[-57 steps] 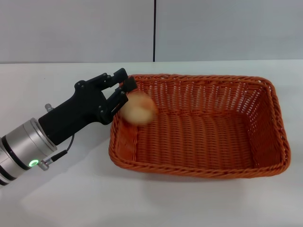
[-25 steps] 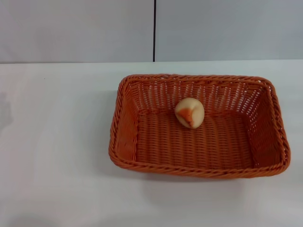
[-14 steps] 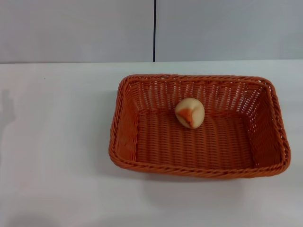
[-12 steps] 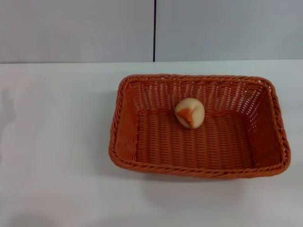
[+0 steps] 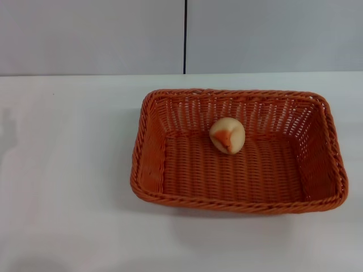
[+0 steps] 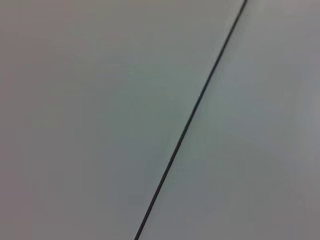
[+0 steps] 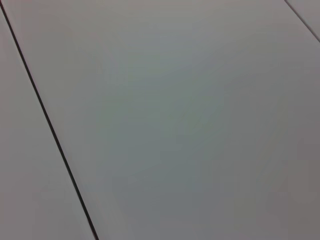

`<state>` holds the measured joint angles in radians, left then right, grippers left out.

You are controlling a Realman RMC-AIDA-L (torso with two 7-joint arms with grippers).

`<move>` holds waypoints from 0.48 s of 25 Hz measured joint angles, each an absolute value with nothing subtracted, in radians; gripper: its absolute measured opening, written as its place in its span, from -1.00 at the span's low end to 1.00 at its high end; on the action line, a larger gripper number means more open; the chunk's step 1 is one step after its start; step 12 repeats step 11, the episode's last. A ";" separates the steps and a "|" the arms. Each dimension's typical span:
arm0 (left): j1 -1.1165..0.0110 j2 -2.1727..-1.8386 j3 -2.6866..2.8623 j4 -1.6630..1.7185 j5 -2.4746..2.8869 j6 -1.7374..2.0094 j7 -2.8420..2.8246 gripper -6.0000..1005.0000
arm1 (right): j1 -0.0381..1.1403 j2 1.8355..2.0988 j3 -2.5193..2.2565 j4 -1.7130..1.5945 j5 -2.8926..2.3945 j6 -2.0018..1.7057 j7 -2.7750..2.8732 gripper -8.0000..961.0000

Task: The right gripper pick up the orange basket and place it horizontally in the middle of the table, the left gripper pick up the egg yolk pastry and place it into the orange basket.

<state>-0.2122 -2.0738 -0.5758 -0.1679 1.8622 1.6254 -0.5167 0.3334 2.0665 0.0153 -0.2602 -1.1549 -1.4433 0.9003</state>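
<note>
The orange basket (image 5: 238, 201) lies lengthwise across the white table (image 5: 62, 170), a little right of centre in the head view. Inside it, toward the far wall, rests the egg yolk pastry (image 5: 227, 135), a pale cream ball with its orange-red patch facing me. Nothing touches either one. Neither the left gripper nor the right gripper shows in any view. Both wrist views show only a grey panelled wall with a dark seam.
A grey wall (image 5: 91, 34) with a vertical dark seam (image 5: 185, 37) stands behind the table's far edge. Bare white tabletop stretches left of the basket and in front of it.
The left gripper, which was at the basket's left rim with the pastry 2.3 s ago, has left the view. The pastry now lies still in the basket. Nothing moved over the last second.
</note>
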 joint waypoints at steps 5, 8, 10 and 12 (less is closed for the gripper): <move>-0.207 -2.074 -0.577 -0.185 1.862 1.624 -0.480 -0.25 | 0.330 2.069 0.015 -0.259 -1.155 -1.443 0.900 0.16; -0.207 -2.074 -0.577 -0.185 1.862 1.624 -0.480 0.05 | 0.326 2.070 0.015 -0.258 -1.155 -1.444 0.900 0.16; -0.206 -2.074 -0.577 -0.188 1.862 1.624 -0.480 0.16 | 0.322 2.072 0.015 -0.254 -1.155 -1.449 0.900 0.16; -0.206 -2.074 -0.577 -0.188 1.862 1.624 -0.480 0.16 | 0.322 2.072 0.015 -0.254 -1.155 -1.449 0.900 0.16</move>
